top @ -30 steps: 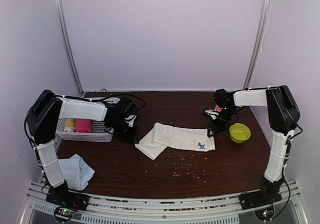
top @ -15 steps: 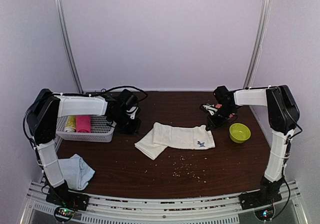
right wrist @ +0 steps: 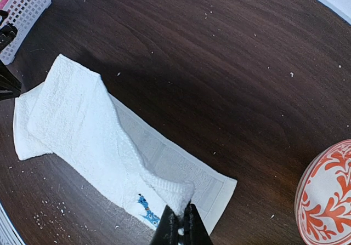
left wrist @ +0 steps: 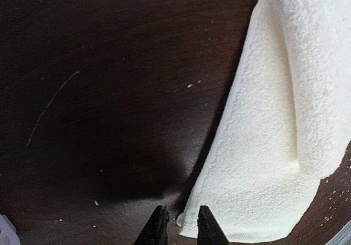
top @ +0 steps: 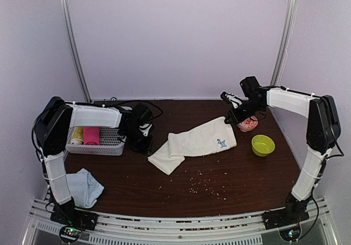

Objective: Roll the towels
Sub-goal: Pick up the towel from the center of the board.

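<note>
The cream-white towel [top: 194, 142] lies folded lengthwise across the middle of the table, with a small blue motif near its right end. My right gripper [top: 230, 118] is shut on a pinch of that end [right wrist: 178, 193] and holds it lifted off the wood. My left gripper [top: 147, 147] hovers low at the towel's left corner [left wrist: 184, 218]. Its fingertips [left wrist: 159, 228] stand narrowly apart, and the corner lies flat between them. The pale blue towel [top: 85, 186] sits crumpled at the near left, beside the left arm's base.
A white basket [top: 109, 142] at the left holds a yellow and a pink cloth roll. A green bowl [top: 263, 144] and a red-patterned bowl [top: 248, 124] stand at the right, close to the right gripper. Crumbs dot the dark table [top: 208, 187].
My right gripper has shut on the towel's right end, lifted it and carried it toward the back, swinging that end away. The left gripper drew back, then returned to the left corner.
</note>
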`<move>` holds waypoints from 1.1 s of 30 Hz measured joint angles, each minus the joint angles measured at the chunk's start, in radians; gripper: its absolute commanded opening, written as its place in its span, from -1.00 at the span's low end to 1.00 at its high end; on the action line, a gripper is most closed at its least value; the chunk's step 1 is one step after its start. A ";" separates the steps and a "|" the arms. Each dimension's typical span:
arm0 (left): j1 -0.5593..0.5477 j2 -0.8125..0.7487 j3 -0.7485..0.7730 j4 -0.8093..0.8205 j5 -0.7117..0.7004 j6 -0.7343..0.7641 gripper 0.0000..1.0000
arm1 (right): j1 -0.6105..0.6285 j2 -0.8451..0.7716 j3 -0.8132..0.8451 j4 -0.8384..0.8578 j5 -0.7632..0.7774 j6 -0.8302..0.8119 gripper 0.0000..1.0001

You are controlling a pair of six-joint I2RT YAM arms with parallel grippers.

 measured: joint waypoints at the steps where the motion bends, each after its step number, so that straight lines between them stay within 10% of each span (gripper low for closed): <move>1: 0.000 0.013 0.000 -0.002 0.006 0.002 -0.55 | 0.000 0.001 0.000 0.002 -0.002 0.000 -1.00; 33: -0.011 -0.009 -0.035 -0.078 0.095 0.014 -0.61 | 0.000 0.019 -0.001 -0.006 -0.038 -0.005 -1.00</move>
